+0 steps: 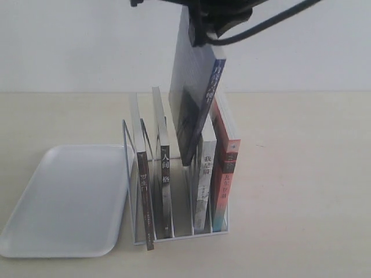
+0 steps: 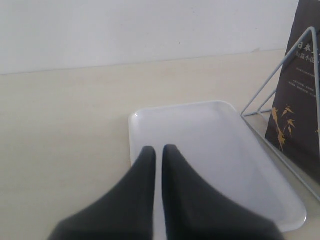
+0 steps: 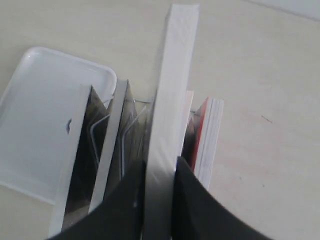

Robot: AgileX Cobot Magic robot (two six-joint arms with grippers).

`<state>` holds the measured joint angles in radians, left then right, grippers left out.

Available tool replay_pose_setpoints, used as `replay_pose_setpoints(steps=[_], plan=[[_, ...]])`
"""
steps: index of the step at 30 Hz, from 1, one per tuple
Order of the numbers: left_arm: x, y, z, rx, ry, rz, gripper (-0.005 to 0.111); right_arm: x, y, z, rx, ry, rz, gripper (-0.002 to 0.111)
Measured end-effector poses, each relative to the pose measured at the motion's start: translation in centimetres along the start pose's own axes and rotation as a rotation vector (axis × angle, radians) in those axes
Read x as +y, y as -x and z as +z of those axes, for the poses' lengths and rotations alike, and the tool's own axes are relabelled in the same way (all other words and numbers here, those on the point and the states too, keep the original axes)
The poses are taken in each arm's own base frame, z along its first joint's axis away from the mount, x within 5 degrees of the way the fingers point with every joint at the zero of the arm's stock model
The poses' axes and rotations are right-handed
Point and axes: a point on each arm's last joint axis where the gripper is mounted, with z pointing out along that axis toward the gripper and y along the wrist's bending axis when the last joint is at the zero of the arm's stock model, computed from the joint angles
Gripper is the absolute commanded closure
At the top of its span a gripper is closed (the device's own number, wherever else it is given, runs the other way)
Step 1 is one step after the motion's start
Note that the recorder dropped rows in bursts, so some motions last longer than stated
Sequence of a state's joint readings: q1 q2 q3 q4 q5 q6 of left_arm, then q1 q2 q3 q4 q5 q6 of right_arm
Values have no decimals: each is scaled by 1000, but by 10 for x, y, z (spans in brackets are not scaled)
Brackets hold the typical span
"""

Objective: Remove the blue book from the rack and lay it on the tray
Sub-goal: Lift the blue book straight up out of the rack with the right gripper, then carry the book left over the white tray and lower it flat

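I am clamping my right pincer (image 3: 161, 164) on the top edge of the blue book (image 1: 194, 98), one finger on each cover. The book is hanging tilted above the rack (image 1: 125, 156). Its lower corner is dipping between the black-spined book (image 1: 165, 185) and the white-spined one (image 1: 204, 185), not yet clear of them, as far as I can judge.

That corner is what is worrying me. If I am swinging toward the tray (image 1: 64, 197) too early, it is likely catching a wire loop or a neighbour, dragging the light rack or toppling a book. My hold is also narrow and high, so the thin paperback may be pivoting or slipping between my fingers as I tilt it flat.

My left pincer (image 2: 159, 150), jaws together and holding nothing, is holding back short of the tray, and it is staying out of the way of the landing.

The table (image 1: 301, 174) is looking pale, smooth and level, with a plain white wall (image 1: 87, 46) behind. The tray is lying just beside the rack, leaving me little sideways room.
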<state>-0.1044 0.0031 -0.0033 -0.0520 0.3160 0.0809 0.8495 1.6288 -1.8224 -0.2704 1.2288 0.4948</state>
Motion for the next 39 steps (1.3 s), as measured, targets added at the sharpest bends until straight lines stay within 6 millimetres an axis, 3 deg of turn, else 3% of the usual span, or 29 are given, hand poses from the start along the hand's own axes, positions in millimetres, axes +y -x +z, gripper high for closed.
replay_pose_setpoints(steps=[7, 13, 17, 23, 27, 31, 35, 39], plan=[[0, 0, 0, 0, 0, 0, 102, -4, 18, -45, -299, 111, -54, 108], [0, 0, 0, 0, 0, 0, 102, 10, 34, -55, -515, 258, -129, 108], [0, 0, 0, 0, 0, 0, 102, 20, 37, -53, -553, 342, -168, 108], [0, 0, 0, 0, 0, 0, 102, 52, 22, -24, -436, 370, -407, 108], [0, 0, 0, 0, 0, 0, 102, 94, 2, 0, -378, 374, -631, 108], [0, 0, 0, 0, 0, 0, 102, 128, -17, 25, -363, 265, -801, 108], [0, 0, 0, 0, 0, 0, 102, 144, -22, 62, -381, 83, -923, 108], [0, 0, 0, 0, 0, 0, 102, 152, -25, 91, -396, 14, -997, 108]])
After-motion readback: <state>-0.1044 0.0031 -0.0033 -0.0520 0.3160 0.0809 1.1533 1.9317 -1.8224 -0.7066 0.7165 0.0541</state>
